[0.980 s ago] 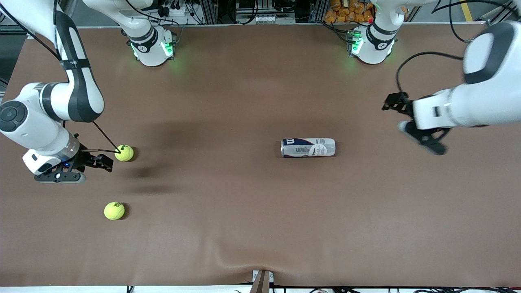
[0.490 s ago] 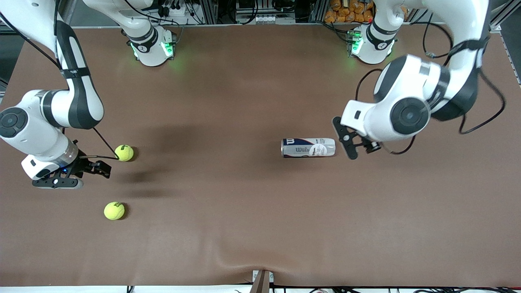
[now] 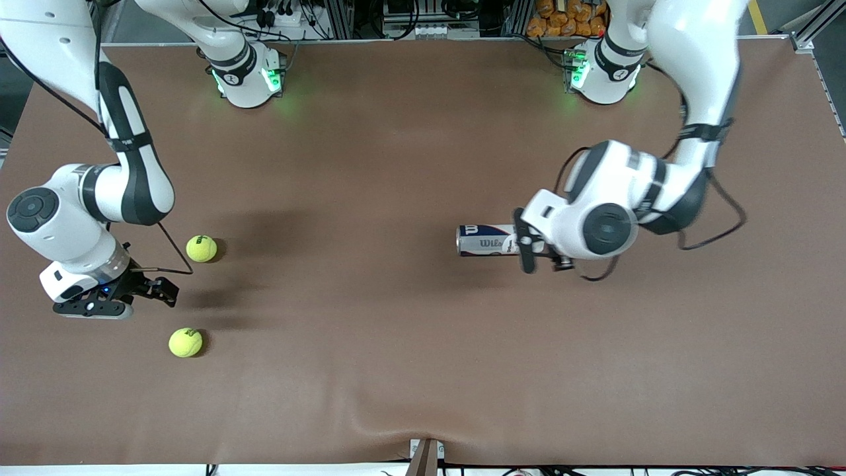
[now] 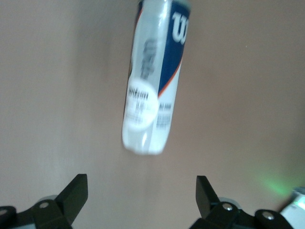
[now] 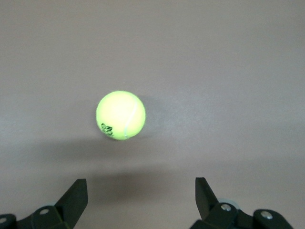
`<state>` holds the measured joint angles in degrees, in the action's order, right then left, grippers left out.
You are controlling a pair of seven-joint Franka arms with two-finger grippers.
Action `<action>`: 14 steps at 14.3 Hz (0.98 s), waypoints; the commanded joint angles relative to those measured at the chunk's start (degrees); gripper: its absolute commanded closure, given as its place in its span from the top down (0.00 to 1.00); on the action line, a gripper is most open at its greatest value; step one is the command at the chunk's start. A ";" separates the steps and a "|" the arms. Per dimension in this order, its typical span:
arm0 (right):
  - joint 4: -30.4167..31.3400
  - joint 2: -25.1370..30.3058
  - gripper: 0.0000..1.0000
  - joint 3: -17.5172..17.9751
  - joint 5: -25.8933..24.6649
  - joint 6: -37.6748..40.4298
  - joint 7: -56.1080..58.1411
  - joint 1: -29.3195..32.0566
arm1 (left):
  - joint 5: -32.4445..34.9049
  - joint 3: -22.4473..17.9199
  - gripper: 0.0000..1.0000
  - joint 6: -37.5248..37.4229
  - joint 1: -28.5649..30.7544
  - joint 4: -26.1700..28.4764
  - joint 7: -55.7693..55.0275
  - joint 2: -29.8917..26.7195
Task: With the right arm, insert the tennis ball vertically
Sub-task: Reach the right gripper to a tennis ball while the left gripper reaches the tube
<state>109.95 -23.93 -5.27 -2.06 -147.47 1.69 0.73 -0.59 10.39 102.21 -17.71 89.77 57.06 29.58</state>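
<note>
Two yellow tennis balls lie toward the right arm's end of the table, one [image 3: 201,248] farther from the front camera and one [image 3: 186,343] nearer. My right gripper [image 3: 92,307] hovers open and empty beside them. In the right wrist view one ball [image 5: 120,115] sits ahead of the open right gripper [image 5: 141,198], apart from its fingers. The white and blue ball can [image 3: 492,240] lies on its side mid-table. My left gripper [image 3: 537,254] is open at the can's end toward the left arm. The can [image 4: 155,81] lies just ahead of the left gripper [image 4: 141,195], not between its fingers.
The brown table [image 3: 396,370] stretches wide around the can and balls. The arms' bases [image 3: 248,76] [image 3: 601,73] stand at the edge farthest from the front camera. A small bracket [image 3: 426,456] sits at the nearest edge.
The left arm swung in from its end of the table to the can's end. The right gripper drifted toward the front camera, away from the farther ball. Both stayed open.
</note>
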 commanded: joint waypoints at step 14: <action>-3.15 -10.34 1.00 0.70 0.03 -14.43 -0.19 0.07 | 4.72 -0.28 1.00 19.33 -5.31 12.70 -1.77 2.07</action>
<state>109.39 -32.01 -5.05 -2.06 -160.90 1.67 0.76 2.40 10.13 118.35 -22.81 100.03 57.19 31.90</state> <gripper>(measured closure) 0.000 0.000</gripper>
